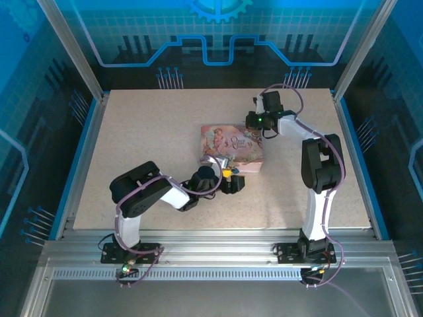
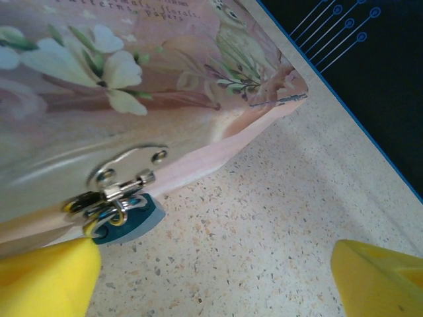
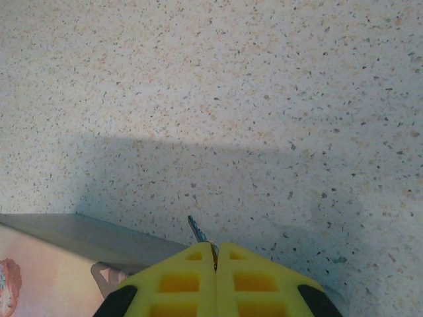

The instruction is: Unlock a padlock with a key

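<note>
The padlock (image 2: 127, 221), a tiny teal-bodied lock with a silvery shackle, hangs from the metal hasp (image 2: 125, 173) on the front edge of the pink illustrated box (image 2: 132, 79). My left gripper (image 2: 211, 284) is open in front of it, low over the table; its left yellow finger (image 2: 49, 277) is just below the padlock, and the right finger (image 2: 377, 277) is far off to the side. My right gripper (image 3: 215, 254) is shut on the key (image 3: 196, 230), whose toothed blade sticks out past the fingertips above the table, beside the box's far corner (image 3: 39, 264).
The pink box (image 1: 231, 146) lies mid-table between the two arms. The left gripper (image 1: 231, 179) is at its near edge and the right gripper (image 1: 261, 109) at its far right corner. A blue rail (image 2: 344, 105) bounds the speckled tabletop (image 1: 152, 132).
</note>
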Action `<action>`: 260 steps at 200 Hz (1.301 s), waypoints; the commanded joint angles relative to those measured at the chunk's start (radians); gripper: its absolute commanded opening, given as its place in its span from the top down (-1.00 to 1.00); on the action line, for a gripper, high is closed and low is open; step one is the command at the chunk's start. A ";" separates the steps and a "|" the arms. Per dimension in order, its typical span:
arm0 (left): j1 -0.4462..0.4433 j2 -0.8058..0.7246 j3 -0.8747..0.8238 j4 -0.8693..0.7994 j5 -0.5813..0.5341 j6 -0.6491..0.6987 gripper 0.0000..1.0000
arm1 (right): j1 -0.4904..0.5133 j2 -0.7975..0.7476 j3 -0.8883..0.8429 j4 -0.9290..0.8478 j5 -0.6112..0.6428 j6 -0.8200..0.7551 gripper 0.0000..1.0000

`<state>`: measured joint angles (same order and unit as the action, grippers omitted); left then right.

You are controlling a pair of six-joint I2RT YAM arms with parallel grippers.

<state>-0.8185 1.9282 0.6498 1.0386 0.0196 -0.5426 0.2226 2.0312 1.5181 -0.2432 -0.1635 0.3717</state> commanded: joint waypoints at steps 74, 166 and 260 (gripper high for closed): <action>-0.023 -0.045 0.045 -0.120 -0.194 0.025 -0.81 | 0.015 -0.029 -0.035 -0.010 -0.021 -0.007 1.00; -0.012 -0.017 0.048 0.024 -0.049 0.054 -0.69 | 0.023 -0.038 -0.046 -0.002 -0.024 -0.007 1.00; 0.033 0.024 0.039 0.141 0.097 -0.038 -0.27 | 0.027 -0.062 -0.054 -0.002 -0.021 -0.008 1.00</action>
<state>-0.7906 1.9263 0.6609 1.0607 0.0551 -0.5575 0.2298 2.0041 1.4845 -0.2157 -0.1650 0.3721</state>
